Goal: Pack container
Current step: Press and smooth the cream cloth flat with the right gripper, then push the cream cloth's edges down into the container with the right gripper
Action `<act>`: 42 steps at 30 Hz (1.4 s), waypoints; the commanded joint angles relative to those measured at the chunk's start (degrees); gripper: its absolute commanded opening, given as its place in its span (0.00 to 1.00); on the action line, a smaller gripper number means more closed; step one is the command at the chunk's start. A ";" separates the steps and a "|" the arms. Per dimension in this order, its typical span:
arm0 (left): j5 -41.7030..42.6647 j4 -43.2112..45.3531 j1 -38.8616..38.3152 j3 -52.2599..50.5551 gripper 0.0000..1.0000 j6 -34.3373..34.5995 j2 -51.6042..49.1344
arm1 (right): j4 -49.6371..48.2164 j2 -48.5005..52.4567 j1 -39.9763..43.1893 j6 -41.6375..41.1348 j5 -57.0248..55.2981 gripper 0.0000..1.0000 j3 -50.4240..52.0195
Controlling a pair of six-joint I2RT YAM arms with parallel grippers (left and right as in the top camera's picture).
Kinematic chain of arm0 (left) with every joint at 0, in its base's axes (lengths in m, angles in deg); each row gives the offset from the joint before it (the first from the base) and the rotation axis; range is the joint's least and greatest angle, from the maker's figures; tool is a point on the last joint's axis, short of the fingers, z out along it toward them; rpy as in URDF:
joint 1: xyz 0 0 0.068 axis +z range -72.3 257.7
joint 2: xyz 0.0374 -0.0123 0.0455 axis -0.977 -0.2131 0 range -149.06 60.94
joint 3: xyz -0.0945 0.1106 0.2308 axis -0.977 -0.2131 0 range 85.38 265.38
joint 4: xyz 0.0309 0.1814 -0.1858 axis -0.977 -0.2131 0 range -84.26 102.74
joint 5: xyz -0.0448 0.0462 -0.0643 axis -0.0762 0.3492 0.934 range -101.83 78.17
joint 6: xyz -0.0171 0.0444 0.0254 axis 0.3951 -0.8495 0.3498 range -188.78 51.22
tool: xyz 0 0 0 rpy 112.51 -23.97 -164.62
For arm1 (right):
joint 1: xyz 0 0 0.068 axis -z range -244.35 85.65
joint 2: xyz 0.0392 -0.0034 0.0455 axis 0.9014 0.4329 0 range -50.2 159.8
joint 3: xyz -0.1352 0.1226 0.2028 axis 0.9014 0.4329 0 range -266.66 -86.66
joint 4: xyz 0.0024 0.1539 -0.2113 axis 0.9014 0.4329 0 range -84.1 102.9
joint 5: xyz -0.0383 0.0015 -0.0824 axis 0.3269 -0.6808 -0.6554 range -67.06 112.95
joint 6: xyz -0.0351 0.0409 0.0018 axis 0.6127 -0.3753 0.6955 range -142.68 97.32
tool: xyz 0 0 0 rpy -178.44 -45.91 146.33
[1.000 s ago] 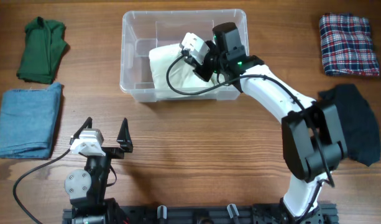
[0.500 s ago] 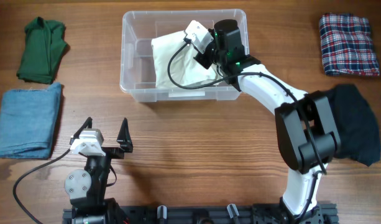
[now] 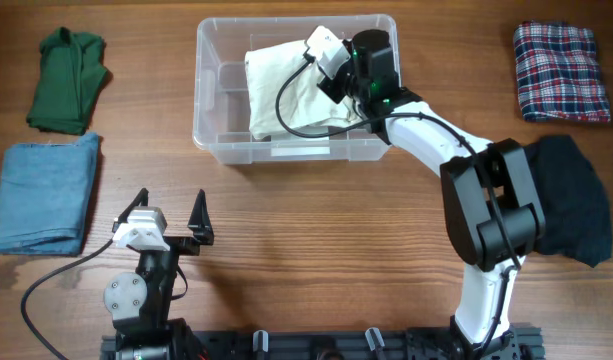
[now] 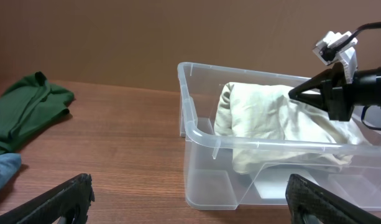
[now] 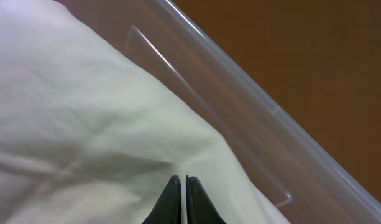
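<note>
Container [image 3: 208, 120] sits top centre of table [image 3: 316, 250], cream garment [image 3: 286, 95] inside. Right gripper [image 5: 181, 183] pinches a fold, jaws shut; left gripper [image 3: 170, 208] idle, spread wide. Lower cloth flat before release, clear of rim.

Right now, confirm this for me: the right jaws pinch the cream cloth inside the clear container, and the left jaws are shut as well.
Not quite. The left jaws stand wide open and empty, as the overhead view shows. The rest holds: the right jaws pinch the cream cloth inside the clear container.
</note>
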 commanded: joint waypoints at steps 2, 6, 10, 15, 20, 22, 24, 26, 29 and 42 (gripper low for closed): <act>-0.59 0.00 0.26 -0.48 1.00 0.74 0.42 | -1.03 2.19 1.14 -1.14 -0.96 0.04 -0.92; -0.59 0.00 0.26 -0.48 1.00 0.76 0.42 | -2.08 3.32 1.33 -1.14 -1.44 0.04 -0.92; -0.59 0.00 0.26 -0.48 1.00 0.74 0.42 | -3.34 4.31 1.33 -1.09 -2.05 0.04 -0.94; -0.59 0.00 0.26 -0.48 1.00 0.74 0.42 | -3.74 4.83 1.42 -1.14 -2.16 0.04 -0.94; -0.59 0.00 0.26 -0.48 1.00 0.76 0.42 | -0.33 4.39 1.44 -4.76 -2.91 0.04 -2.75; -0.59 0.00 0.26 -0.48 1.00 0.74 0.42 | 4.46 4.02 1.36 -6.58 -2.86 0.04 -5.62; -0.59 0.00 0.26 -0.48 1.00 0.74 0.42 | 12.09 3.74 1.31 -7.06 -2.58 0.04 -10.54; -0.59 0.00 0.26 -0.48 1.00 0.76 0.42 | 20.63 3.72 1.20 -6.99 -1.77 0.04 -16.72; -0.59 0.00 0.26 -0.48 1.00 0.74 0.42 | 33.73 3.72 0.70 -6.93 -0.83 0.04 -27.17; -0.59 0.00 0.26 -0.48 1.00 0.74 0.42 | 65.77 2.84 -5.20 -7.15 9.99 0.04 -46.56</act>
